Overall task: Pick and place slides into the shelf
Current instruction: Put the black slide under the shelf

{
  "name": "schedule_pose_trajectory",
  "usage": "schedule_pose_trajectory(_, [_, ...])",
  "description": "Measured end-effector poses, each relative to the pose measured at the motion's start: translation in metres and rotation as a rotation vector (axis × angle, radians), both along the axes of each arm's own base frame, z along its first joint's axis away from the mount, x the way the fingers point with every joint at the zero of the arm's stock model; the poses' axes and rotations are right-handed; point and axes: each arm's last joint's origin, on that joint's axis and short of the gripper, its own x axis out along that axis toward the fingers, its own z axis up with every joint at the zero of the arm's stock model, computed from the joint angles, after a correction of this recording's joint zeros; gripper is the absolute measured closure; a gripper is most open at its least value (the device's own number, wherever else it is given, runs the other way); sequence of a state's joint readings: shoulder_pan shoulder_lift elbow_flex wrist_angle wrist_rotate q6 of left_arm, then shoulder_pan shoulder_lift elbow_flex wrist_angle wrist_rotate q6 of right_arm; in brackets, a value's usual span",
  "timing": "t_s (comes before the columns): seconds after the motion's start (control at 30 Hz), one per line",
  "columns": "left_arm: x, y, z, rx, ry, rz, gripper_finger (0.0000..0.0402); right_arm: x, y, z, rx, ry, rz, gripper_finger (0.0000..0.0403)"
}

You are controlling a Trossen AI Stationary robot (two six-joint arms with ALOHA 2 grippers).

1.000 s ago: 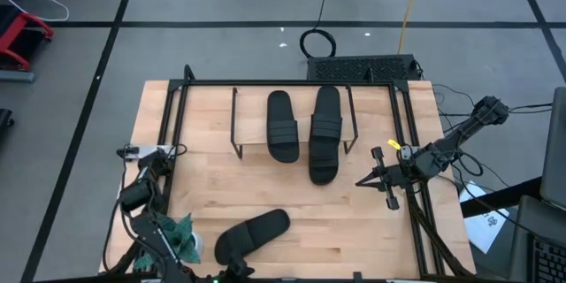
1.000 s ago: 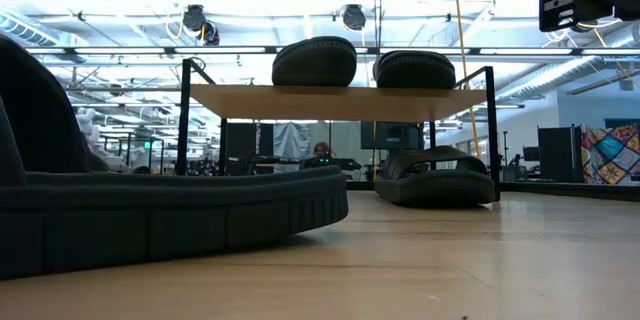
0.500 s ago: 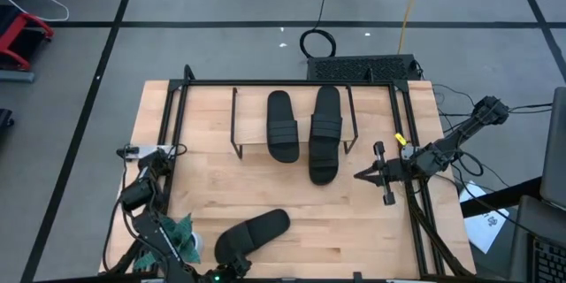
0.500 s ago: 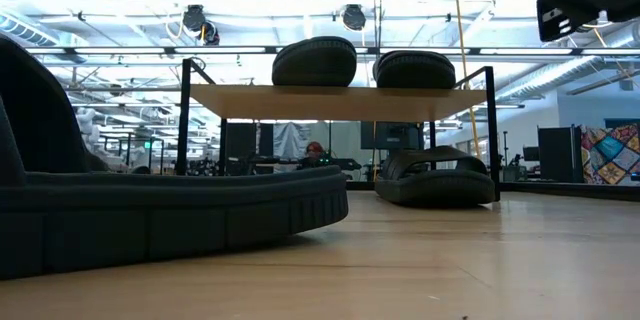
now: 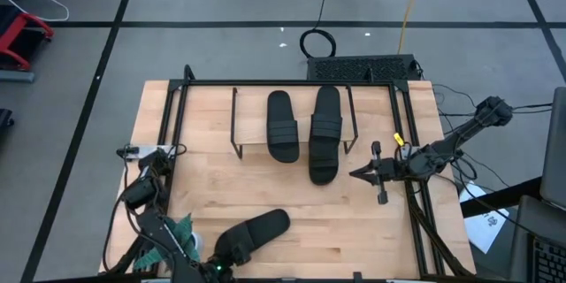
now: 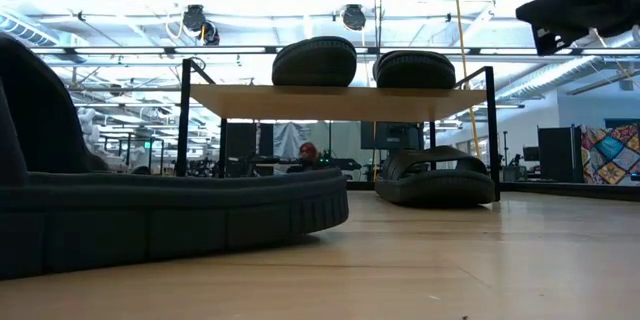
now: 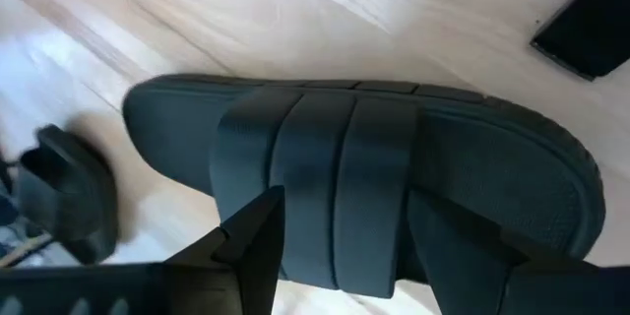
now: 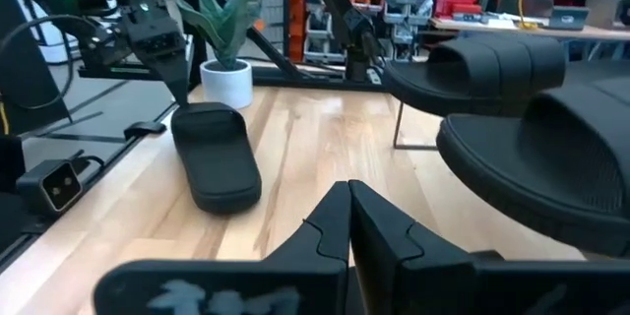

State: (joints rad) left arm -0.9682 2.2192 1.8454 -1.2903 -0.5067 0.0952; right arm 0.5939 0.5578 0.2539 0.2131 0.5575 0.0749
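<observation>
High view, and starting at the left: the left gripper (image 5: 221, 265) sits at the near edge of the table (image 5: 212, 186), right at the strap end of the loose slide (image 5: 252, 234), which lies on the bare wood near a small potted plant (image 5: 181, 230). The left wrist view puts its fingers (image 7: 251, 246) spread on either side of the ribbed strap, hovering over it, not yet clamped as far as I can see. Moving right, the shelf (image 5: 252, 115) stands at the far middle of the table with a slide (image 5: 283, 126) on its plank and a second slide (image 5: 325, 115) beside it; from the low view a third slide (image 6: 435, 180) rests on the table beneath, at the right end. Further right, the right gripper (image 5: 361, 175) hangs just off the shelf's right end, fingers pressed together and holding nothing. The risks from here: the strap is soft and rounded, so a shallow bite could let the slide swing or drop in transit, and the plant stands close enough to get clipped on the lift. Sliding it under the plank could also snag the wire frame or nudge the slides above. No brand, label or readable writing shows anywhere.
</observation>
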Motion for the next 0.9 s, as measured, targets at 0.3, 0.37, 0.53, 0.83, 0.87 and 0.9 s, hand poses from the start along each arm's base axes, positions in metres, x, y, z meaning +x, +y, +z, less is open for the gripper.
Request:
schedule_pose_trajectory(0.3, [-0.003, -0.003, 0.0, 0.008, -0.009, -0.02, 0.019, 0.002, -0.001, -0.002, 0.044, 0.013, -0.018, 0.0403])
schedule_pose_trajectory(0.37, [-0.005, -0.004, 0.0, -0.01, -0.002, -0.002, 0.019, 0.002, -0.001, -0.002, 0.052, 0.014, -0.02, 0.0403])
schedule_pose_trajectory(0.53, [-0.008, -0.006, 0.0, -0.029, -0.014, 0.028, 0.019, 0.002, -0.001, -0.002, 0.05, 0.013, -0.019, 0.0403])
schedule_pose_trajectory(0.83, [-0.007, -0.001, -0.019, 0.005, -0.07, 0.019, 0.019, 0.002, 0.0, -0.002, 0.055, 0.013, -0.017, 0.0403])
schedule_pose_trajectory(0.87, [-0.008, 0.0, -0.021, 0.017, -0.073, 0.016, 0.019, 0.002, 0.0, -0.002, 0.055, 0.013, -0.017, 0.0403])
schedule_pose_trajectory(0.9, [-0.009, 0.001, -0.023, 0.032, -0.08, 0.015, 0.019, 0.002, 0.0, -0.002, 0.055, 0.013, -0.017, 0.0403])
